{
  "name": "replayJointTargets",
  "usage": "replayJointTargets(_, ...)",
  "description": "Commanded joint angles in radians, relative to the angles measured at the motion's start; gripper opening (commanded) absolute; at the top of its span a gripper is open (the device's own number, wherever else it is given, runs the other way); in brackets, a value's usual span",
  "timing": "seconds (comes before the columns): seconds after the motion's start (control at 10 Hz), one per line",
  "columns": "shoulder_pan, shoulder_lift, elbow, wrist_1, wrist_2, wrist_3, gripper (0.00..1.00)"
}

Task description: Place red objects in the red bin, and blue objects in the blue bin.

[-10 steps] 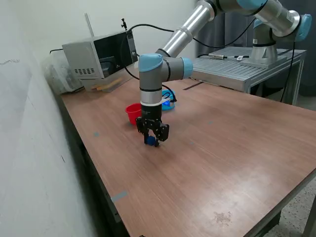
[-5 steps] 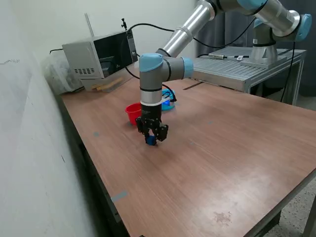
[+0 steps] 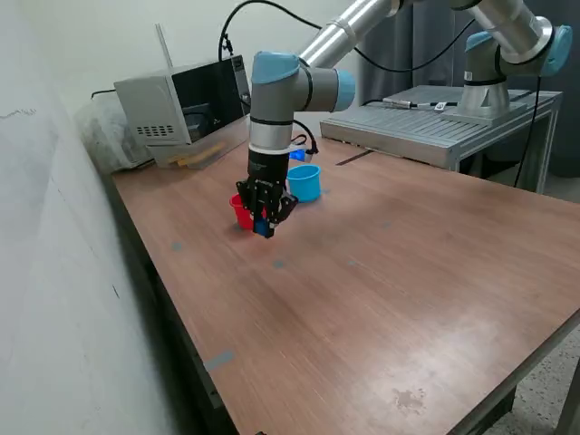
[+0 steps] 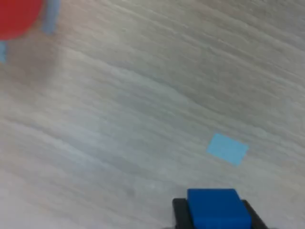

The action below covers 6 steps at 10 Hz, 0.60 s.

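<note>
My gripper [image 3: 264, 220] hangs just above the table, shut on a small dark blue cube [image 3: 264, 227]. In the wrist view the blue cube [image 4: 218, 206] sits between the black fingers of the gripper [image 4: 218, 218]. The red bin [image 3: 241, 209] stands right behind the gripper, partly hidden by it, and shows as a red blur [image 4: 16, 16] in the wrist view. The light blue bin [image 3: 304, 181] stands a little further back, towards the exterior view's right.
A grey box-shaped device [image 3: 181, 98] and a plastic bag [image 3: 109, 136] stand at the table's back corner. Light blue tape patches [image 3: 217, 360] [image 4: 228, 149] mark the wood. A metal bench [image 3: 435, 118] with the arm's base is behind.
The gripper has risen off the table with the blue cube and swung towards the exterior view's left and back, in front of the red bin. The blue bin is now uncovered.
</note>
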Motion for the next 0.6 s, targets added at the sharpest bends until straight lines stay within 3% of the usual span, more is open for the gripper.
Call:
replayJointTargets(0.0, 0.0, -0.099, 0.102, 0.0, -0.034, 0.001, 0.0)
replayJointTargets(0.3, -0.107, -0.24, 0.287, -0.001, -0.094, 0.035, 0.0)
replayJointTargets(0.5, -0.164, -0.352, 0.39, -0.003, -0.094, 0.036, 0.0)
